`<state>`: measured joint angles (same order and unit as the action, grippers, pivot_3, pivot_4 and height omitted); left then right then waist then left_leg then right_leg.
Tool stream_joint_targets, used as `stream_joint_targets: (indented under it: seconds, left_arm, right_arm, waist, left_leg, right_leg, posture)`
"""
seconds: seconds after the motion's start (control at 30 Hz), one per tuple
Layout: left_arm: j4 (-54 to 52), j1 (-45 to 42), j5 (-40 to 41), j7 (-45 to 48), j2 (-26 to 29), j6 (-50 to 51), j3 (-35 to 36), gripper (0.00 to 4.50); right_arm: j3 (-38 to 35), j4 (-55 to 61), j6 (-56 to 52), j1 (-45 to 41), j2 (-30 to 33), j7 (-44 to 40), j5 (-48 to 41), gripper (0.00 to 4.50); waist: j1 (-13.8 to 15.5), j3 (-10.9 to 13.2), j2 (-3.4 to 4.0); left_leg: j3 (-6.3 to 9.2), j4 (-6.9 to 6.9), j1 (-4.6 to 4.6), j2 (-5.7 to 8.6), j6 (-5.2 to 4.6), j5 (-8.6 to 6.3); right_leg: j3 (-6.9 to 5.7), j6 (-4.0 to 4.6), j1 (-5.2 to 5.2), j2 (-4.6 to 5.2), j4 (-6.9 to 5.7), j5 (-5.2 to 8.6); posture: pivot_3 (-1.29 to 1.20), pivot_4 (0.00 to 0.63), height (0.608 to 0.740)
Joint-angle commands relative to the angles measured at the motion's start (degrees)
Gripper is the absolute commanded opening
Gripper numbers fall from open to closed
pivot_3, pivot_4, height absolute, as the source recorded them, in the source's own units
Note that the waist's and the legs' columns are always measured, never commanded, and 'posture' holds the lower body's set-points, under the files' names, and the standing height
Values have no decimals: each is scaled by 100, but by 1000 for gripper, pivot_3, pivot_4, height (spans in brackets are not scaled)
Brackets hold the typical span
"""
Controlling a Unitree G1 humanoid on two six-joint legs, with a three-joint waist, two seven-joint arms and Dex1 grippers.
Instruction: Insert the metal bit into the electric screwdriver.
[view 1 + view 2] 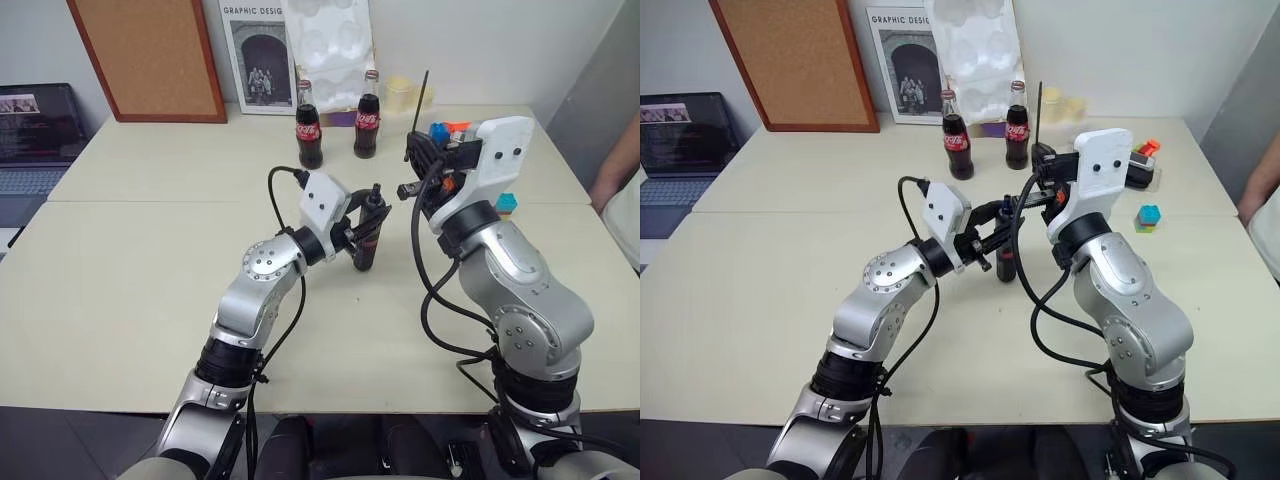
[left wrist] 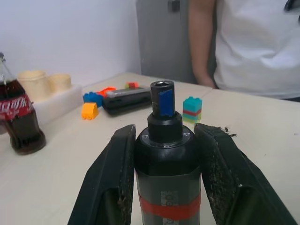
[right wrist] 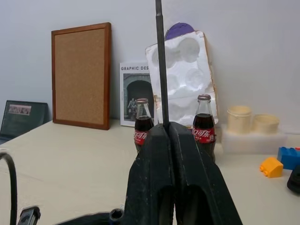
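Both grippers loaded, held up over mid-table, tool and bit near each other but apart.

I see the left gripper [image 1: 366, 228] just right of frame centre, jaws clenched on the electric screwdriver [image 2: 167, 154], fingers [image 2: 110, 183] pressed to both sides of its black body, red band low, open socket end up. Right gripper [image 3: 168, 129], right of centre, is clamped tight on the metal bit [image 3: 160, 61], which stands upright out of the fingertips. Two cola bottles [image 1: 308, 125] stand behind, upper centre. A person's arm [image 2: 201, 42] sits at the right table edge.
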<state>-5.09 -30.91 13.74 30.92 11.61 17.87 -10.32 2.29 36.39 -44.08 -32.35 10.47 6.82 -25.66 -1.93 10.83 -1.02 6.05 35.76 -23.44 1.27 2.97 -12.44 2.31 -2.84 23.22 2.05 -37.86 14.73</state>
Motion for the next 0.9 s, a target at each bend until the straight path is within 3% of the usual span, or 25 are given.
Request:
stream_joint_targets:
  seconds: [0.03,0.9]
  left_arm:
    - [8,76,-224,-70,104,100,-45,1671]
    - [69,44,-282,-228,132,423,-44,1671]
  right_arm:
    - [100,85,200,-152,-162,-91,168,33]
    - [757,340,92,282,-898,-175,906,33]
  waist:
    - [2,0,0]
    - [-11,-5,0]
  left_leg:
    - [0,0,1,0,0,0]
    - [-2,14,15,-3,0,2]
  right_leg:
    - [0,-4,0,0,-4,2]
    - [5,-16,-7,-5,-17,7]
  posture:
    - [0,150,740]
    - [0,150,740]
